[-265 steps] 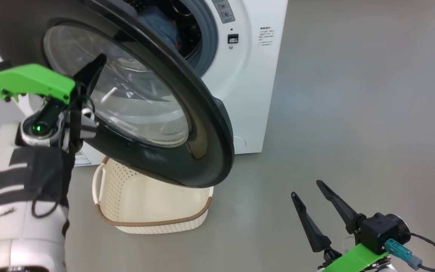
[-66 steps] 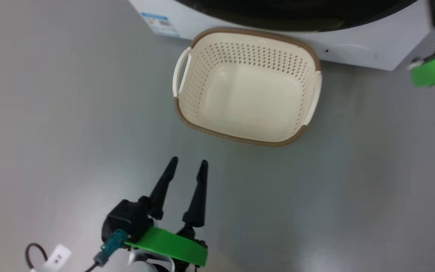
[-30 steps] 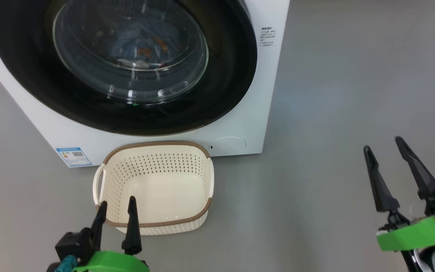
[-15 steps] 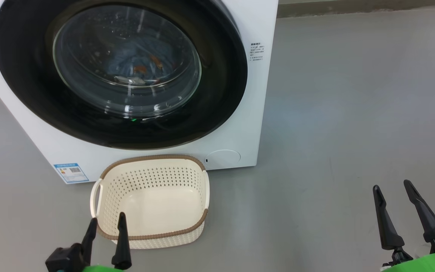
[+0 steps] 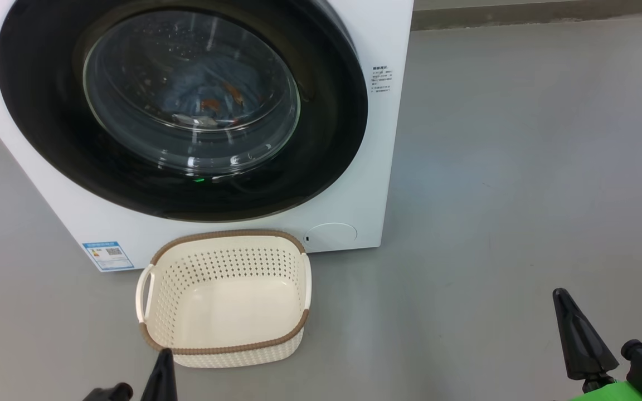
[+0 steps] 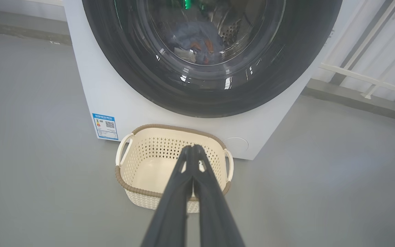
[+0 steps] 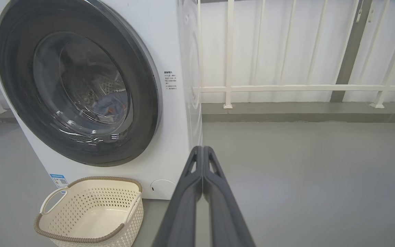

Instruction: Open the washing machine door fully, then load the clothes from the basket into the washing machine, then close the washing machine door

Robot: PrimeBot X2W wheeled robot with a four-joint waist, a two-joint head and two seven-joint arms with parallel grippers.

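The left gripper (image 6: pixel 193 147) has its two long dark fingers pressed tip to tip, holding nothing. In its wrist view they point over the near rim of the basket (image 6: pixel 170 127). The right gripper (image 7: pixel 202 148) is likewise closed and empty, hanging over bare grey floor (image 7: pixel 303 171) well to the right of the washing machine (image 7: pixel 170 44). Half a second earlier, both pairs of fingers stood spread apart.

Nothing lies between either gripper and the basket. The basket sits on the floor just in front of the machine's lower edge, between the small blue label (image 5: pixel 108 255) at the machine's lower left corner and a round cap (image 5: pixel 331 236) near its lower right. It is cream perforated plastic, a rounded rectangle with a brown woven-look rim and a loop handle on each side. Its smooth bottom is bare.

The washing machine door (image 5: pixel 332 111) lies flush against the white boxy front, its wide black rim glossy with reflections around a clear bulging glass. Some nine seconds ago it hung open with the left gripper at it. The clothes (image 5: pixel 204 92) show through the glass as light-blue fabric with orange-brown spots, lying low in the perforated steel drum.

Behind the machine, a white railing (image 7: pixel 286 88) runs along the far edge of the floor.
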